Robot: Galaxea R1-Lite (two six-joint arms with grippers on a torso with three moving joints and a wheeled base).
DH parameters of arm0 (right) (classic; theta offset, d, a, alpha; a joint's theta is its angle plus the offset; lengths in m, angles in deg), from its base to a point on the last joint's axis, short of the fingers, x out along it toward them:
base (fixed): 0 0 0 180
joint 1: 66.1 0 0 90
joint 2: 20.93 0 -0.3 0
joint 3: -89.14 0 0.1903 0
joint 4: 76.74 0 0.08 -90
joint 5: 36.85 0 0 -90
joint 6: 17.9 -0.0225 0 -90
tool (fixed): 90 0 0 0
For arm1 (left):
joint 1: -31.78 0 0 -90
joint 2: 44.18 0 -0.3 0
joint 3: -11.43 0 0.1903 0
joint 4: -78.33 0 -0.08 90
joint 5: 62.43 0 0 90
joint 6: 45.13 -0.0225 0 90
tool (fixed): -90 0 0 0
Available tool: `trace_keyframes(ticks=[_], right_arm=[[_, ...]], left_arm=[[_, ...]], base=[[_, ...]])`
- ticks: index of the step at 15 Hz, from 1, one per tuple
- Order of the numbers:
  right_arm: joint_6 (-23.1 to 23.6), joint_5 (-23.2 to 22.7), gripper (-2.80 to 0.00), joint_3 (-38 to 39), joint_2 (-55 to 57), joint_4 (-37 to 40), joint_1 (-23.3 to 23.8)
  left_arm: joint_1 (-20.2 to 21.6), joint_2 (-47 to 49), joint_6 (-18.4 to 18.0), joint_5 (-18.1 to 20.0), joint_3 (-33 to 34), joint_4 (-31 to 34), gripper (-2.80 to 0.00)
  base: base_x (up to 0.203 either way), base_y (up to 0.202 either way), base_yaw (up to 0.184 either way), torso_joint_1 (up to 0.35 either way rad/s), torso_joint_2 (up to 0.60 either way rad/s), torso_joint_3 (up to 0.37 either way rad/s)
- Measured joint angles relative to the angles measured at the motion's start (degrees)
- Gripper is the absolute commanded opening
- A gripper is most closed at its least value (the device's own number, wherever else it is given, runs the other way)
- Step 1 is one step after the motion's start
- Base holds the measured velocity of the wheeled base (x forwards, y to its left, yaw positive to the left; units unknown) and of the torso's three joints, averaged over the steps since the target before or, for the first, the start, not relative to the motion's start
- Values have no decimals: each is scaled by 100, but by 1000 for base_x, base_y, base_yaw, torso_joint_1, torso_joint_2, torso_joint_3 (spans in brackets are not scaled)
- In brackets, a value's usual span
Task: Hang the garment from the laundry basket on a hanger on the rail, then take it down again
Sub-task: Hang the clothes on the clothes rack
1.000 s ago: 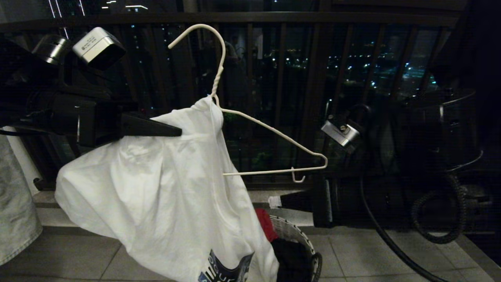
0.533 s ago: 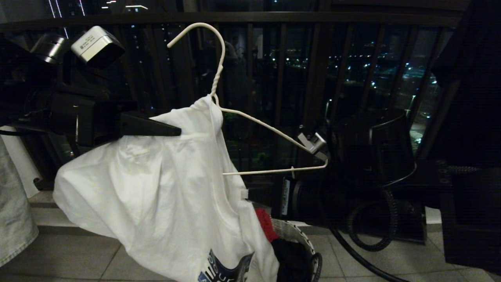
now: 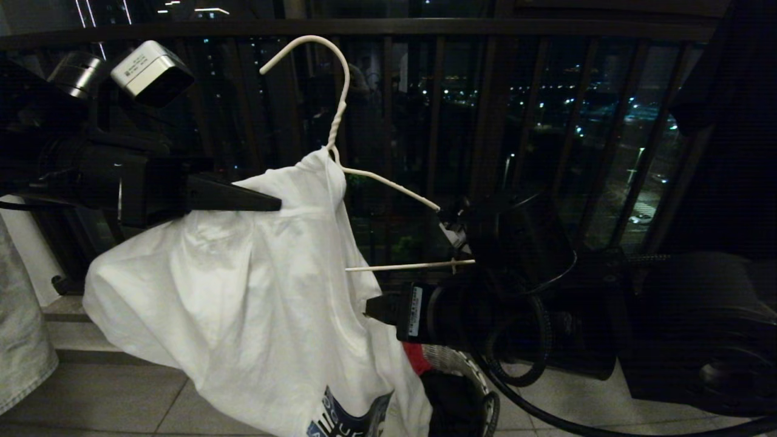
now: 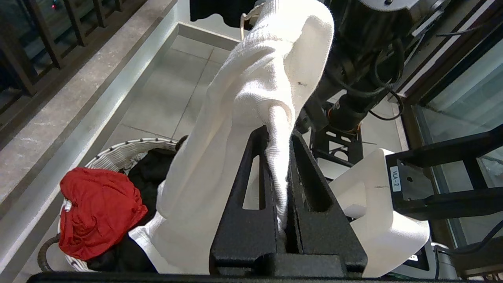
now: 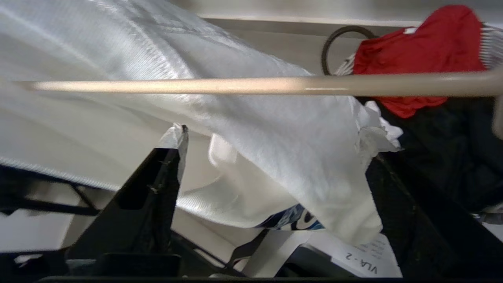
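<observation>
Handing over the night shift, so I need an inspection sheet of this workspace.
Surface: pale tiled floor.
Job's things: white T-shirt draped over one side of thin white wire hanger; woven laundry basket below.
Clutter: red cloth and black garment in basket.
Grippers: left gripper shut on the shirt; right gripper open at the shirt's edge.
Cables: black hose on right arm.
Surroundings: dark balcony railing.
</observation>
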Motion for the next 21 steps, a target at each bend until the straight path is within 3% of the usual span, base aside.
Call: trace_keyframes(ticks=[7, 11, 13, 21], right_arm=[[62, 704, 0, -382, 219, 997, -521], [259, 1481, 0, -577, 387, 1480, -880], [443, 1918, 0, -594, 530, 1574, -931], [633, 2700, 0, -679, 781, 2466, -1046]], left_arm=[[1, 90, 56, -15, 9, -199, -280], [1, 140, 55, -16, 9, -207, -280], [0, 150, 54, -16, 9, -211, -280], [3, 154, 55, -19, 9, -207, -280]], base=[[0, 0, 0, 0, 0, 0], [0, 0, 0, 0, 0, 0], [0, 0, 0, 0, 0, 0], [0, 0, 0, 0, 0, 0]])
